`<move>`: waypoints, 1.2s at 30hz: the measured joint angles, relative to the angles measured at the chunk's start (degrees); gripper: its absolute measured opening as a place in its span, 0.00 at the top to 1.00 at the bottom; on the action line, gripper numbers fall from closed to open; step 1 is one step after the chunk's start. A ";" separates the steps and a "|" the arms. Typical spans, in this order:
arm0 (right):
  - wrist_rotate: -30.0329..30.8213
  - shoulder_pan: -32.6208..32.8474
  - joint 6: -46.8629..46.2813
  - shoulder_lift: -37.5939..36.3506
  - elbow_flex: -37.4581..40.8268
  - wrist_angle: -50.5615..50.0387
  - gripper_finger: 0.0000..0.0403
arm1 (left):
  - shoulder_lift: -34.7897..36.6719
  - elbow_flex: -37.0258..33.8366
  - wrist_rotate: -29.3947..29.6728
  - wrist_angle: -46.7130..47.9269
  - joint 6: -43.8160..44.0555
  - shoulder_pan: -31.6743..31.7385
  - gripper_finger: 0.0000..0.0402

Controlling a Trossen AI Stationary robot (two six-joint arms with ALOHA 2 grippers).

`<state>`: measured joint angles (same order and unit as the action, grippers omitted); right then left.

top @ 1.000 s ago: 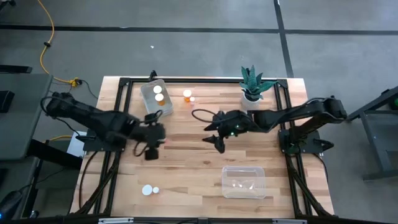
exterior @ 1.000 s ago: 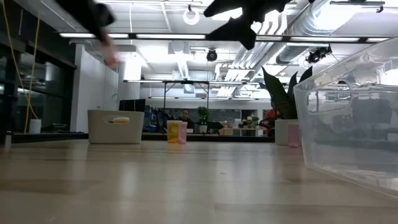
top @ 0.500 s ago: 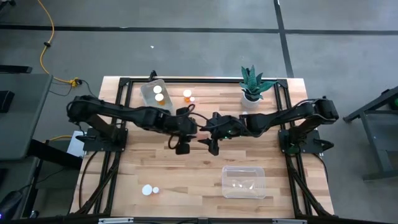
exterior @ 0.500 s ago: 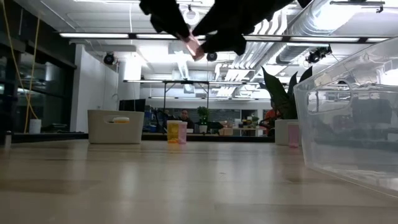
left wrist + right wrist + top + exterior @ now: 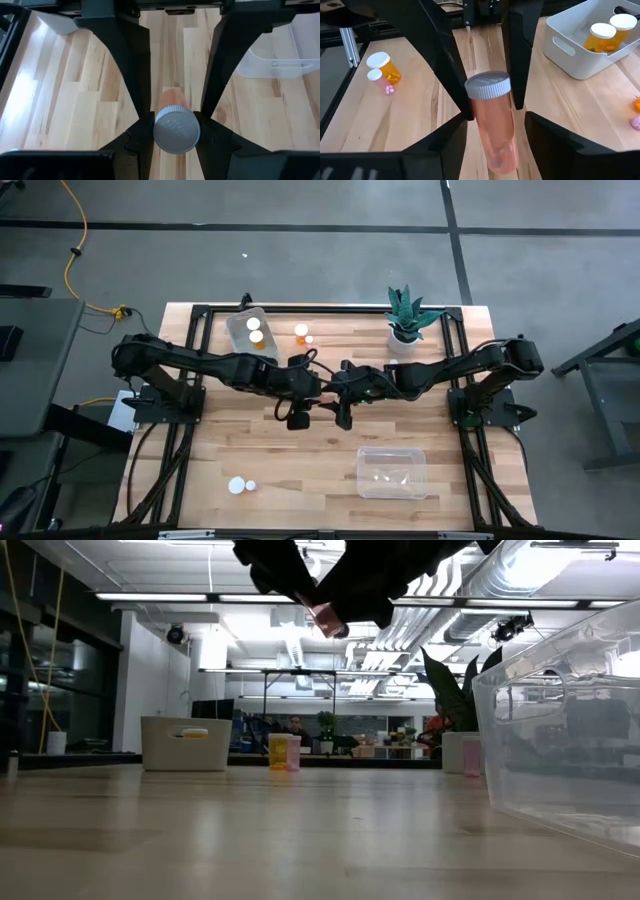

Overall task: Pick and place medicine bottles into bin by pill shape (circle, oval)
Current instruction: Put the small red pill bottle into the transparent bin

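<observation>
The left gripper pinches a pink medicine bottle in the air, its base facing the spread right gripper

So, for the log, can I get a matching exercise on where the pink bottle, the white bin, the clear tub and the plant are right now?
Things:
1. pink translucent medicine bottle with a white cap
2. white opaque plastic bin
3. clear plastic tub
4. potted green plant

Places (high view):
A. lower right part of the table
B. upper left part of the table, two white-capped bottles inside
C. upper right part of the table
D. off the table, clamped in the left gripper, mid-table

Pairs: 1-D, 2-B, 3-A, 4-C
</observation>
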<state>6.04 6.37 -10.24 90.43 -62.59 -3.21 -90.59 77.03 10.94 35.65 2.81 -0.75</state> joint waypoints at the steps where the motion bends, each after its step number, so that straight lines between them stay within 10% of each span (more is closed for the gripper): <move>1: 0.00 0.00 0.00 0.00 0.00 0.07 0.54 | 0.00 0.00 0.00 0.01 0.00 0.00 0.72; 36: -0.02 0.00 1.79 -0.71 0.00 -3.09 0.74 | 0.15 0.00 -3.00 -0.15 -0.02 1.21 0.72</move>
<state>6.02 6.37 -8.45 89.73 -62.59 -6.30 -90.44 77.03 7.94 35.50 2.79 0.46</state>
